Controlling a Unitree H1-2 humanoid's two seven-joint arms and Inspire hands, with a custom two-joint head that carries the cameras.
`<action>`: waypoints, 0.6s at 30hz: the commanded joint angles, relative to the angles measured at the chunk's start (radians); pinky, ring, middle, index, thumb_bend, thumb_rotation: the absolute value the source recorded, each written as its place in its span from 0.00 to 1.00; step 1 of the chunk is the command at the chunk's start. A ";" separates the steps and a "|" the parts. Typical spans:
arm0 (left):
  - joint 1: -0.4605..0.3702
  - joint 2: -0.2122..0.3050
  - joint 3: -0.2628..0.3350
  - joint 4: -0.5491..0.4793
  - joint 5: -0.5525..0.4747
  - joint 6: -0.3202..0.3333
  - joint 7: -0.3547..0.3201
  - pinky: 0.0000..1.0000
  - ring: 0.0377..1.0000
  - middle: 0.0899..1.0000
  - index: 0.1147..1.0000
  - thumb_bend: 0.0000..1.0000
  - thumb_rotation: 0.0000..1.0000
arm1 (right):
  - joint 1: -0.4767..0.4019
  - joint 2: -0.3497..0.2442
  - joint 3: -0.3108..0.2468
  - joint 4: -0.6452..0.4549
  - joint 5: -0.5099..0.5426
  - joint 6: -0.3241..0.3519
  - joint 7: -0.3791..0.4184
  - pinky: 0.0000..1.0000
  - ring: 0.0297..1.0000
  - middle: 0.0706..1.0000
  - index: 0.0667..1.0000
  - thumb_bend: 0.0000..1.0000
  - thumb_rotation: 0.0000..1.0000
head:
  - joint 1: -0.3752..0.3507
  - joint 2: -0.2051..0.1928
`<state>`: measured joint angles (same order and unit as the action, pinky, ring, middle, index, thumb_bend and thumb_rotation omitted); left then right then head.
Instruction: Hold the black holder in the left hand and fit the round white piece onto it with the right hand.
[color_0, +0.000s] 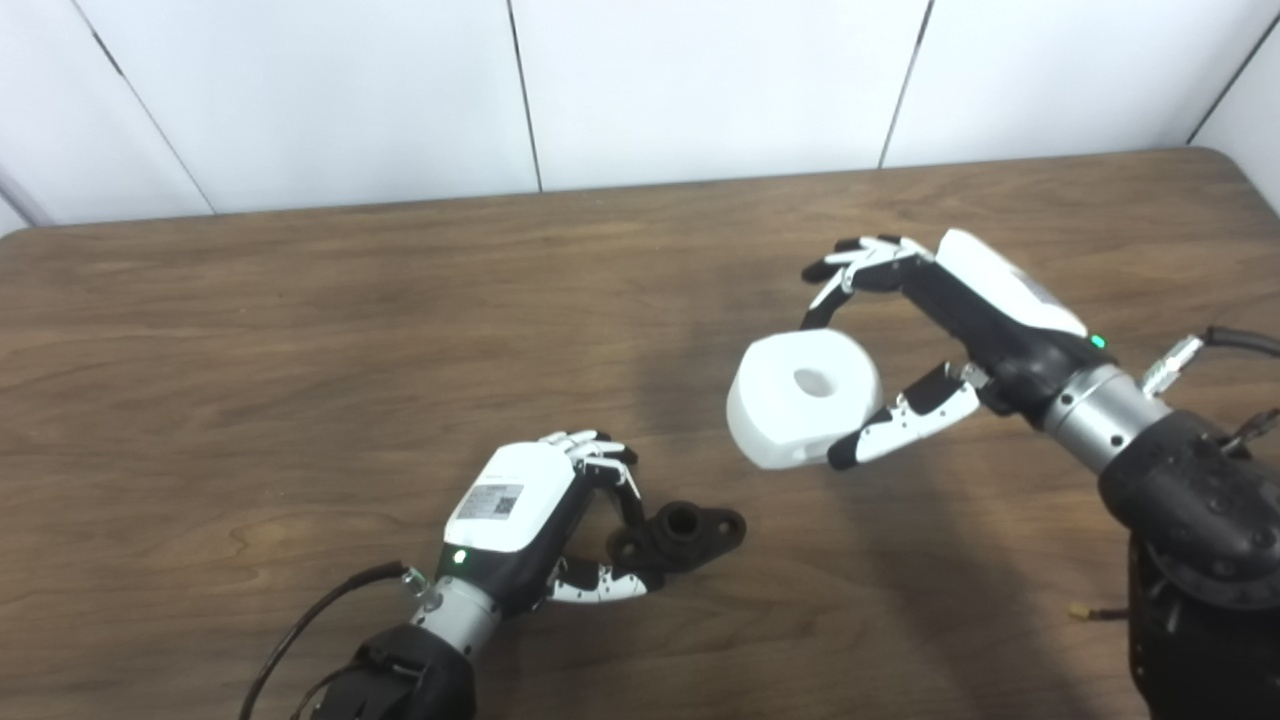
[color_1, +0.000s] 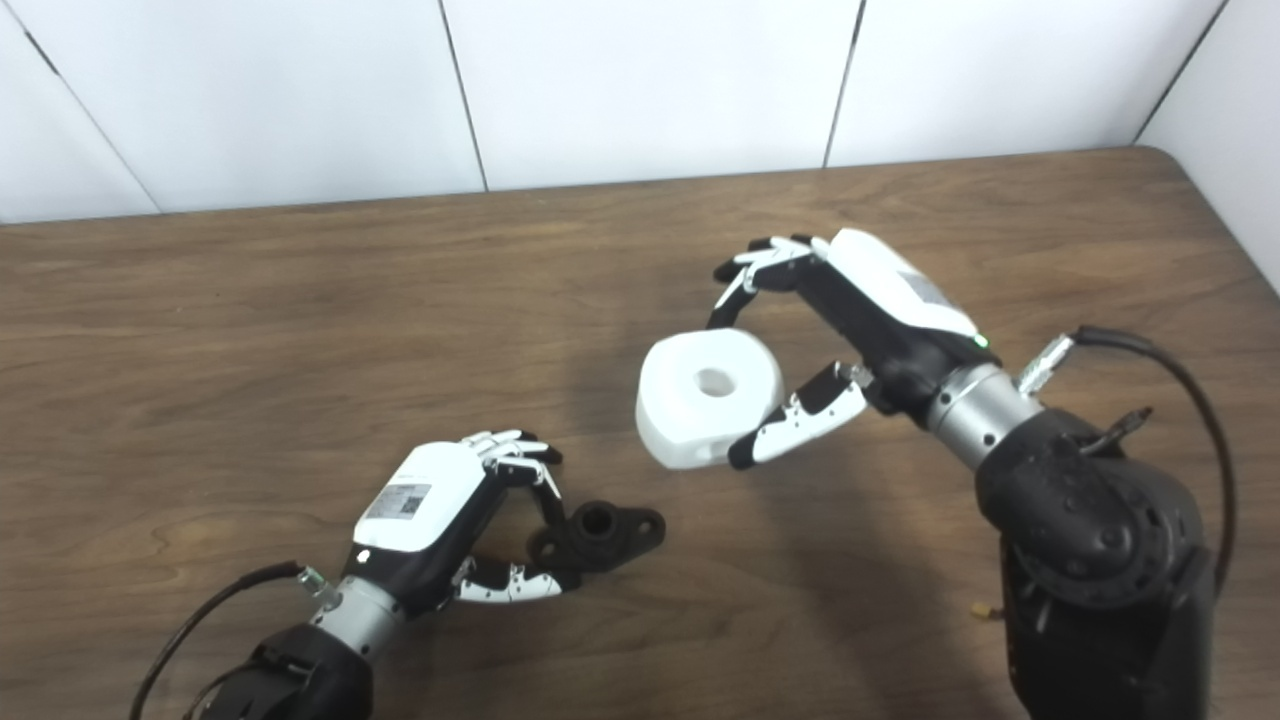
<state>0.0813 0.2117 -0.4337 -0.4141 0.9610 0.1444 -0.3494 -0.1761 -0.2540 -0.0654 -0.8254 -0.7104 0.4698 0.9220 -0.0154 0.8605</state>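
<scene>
— Black holder (color_0: 683, 534), where is it?
— Lower centre, pinched by the left hand (color_0: 545, 525) on the bench (color_0: 300, 350).
— White piece (color_0: 803, 397)?
— Right hand (color_0: 925, 345) fingers grip it, centre right; fitting remains.

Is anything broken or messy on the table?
No, nothing stands out. The left hand pinches the black holder, and the right hand grips the round white piece, apart from the holder.

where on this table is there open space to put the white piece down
Bare wood runs along the far edge by the wall and across the whole left side of the table. It is crowded near the middle front, where the left hand pinches the black holder, and at right under the right hand holding the round white piece.
</scene>
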 joint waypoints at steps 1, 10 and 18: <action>0.013 0.004 -0.020 0.020 0.008 0.020 -0.065 0.86 0.87 0.79 0.42 0.52 0.05 | -0.015 0.011 0.007 -0.034 0.008 -0.001 -0.005 1.00 0.93 0.81 0.44 0.53 0.14 | 0.000 0.002; 0.006 -0.005 -0.022 0.018 0.012 0.024 -0.068 0.85 0.87 0.78 0.42 0.52 0.05 | 0.004 0.048 0.056 -0.028 -0.004 0.000 -0.019 1.00 0.93 0.81 0.44 0.53 0.14 | 0.000 0.012; 0.001 -0.015 -0.022 0.015 0.023 0.031 -0.085 0.86 0.87 0.79 0.42 0.52 0.06 | 0.013 0.066 0.090 -0.014 0.012 -0.002 -0.044 1.00 0.94 0.81 0.44 0.53 0.14 | 0.005 0.015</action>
<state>0.0704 0.1946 -0.4376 -0.4184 0.9843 0.1536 -0.3692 -0.1432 -0.1935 0.0203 -0.8255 -0.7119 0.4698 0.9113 -0.0107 0.8744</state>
